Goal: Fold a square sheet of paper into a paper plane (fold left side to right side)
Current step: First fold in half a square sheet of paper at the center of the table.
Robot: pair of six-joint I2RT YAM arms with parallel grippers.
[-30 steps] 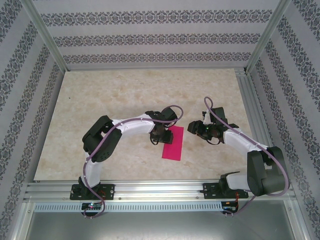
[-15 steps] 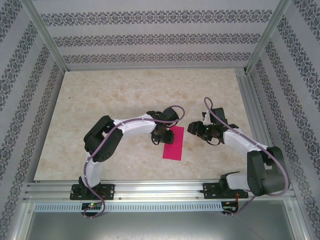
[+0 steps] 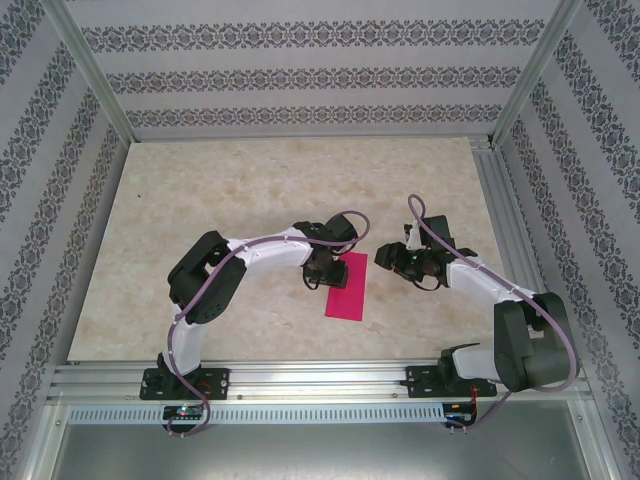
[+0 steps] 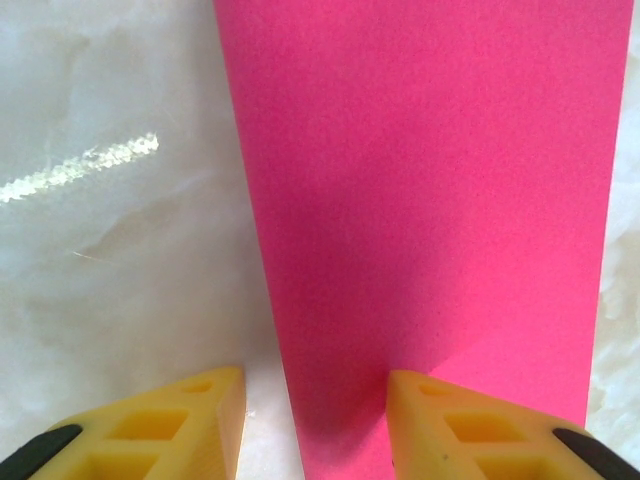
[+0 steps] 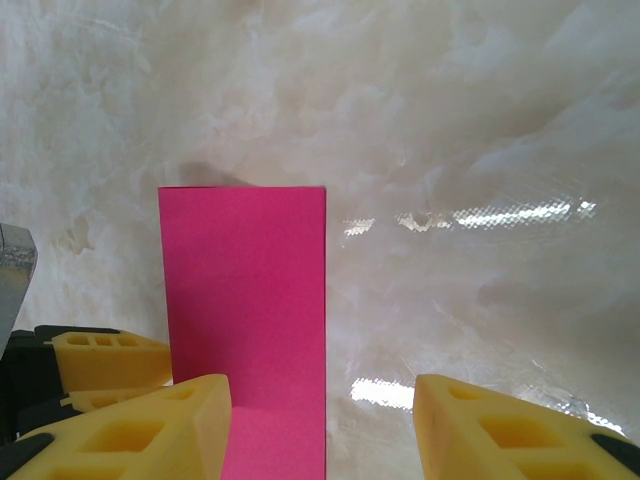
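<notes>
The sheet of paper [image 3: 346, 287] is a magenta-pink narrow rectangle lying flat on the marble table. My left gripper [image 3: 322, 272] stands low at the middle of its left edge. In the left wrist view, the left gripper [image 4: 313, 392] is open and straddles the long edge of the paper [image 4: 430, 180], with one yellow finger [image 4: 190, 420] over bare table and the other above the sheet. My right gripper [image 3: 386, 256] hovers to the right of the paper's far end. In the right wrist view, the right gripper [image 5: 322, 398] is open and holds nothing, its left finger over the paper [image 5: 245, 290].
The marble tabletop [image 3: 230, 190] stretches wide behind and to the left of both arms. An aluminium rail [image 3: 300, 380] runs along the near edge and patterned walls close in the sides. The left gripper's yellow fingers [image 5: 100, 362] show at the left of the right wrist view.
</notes>
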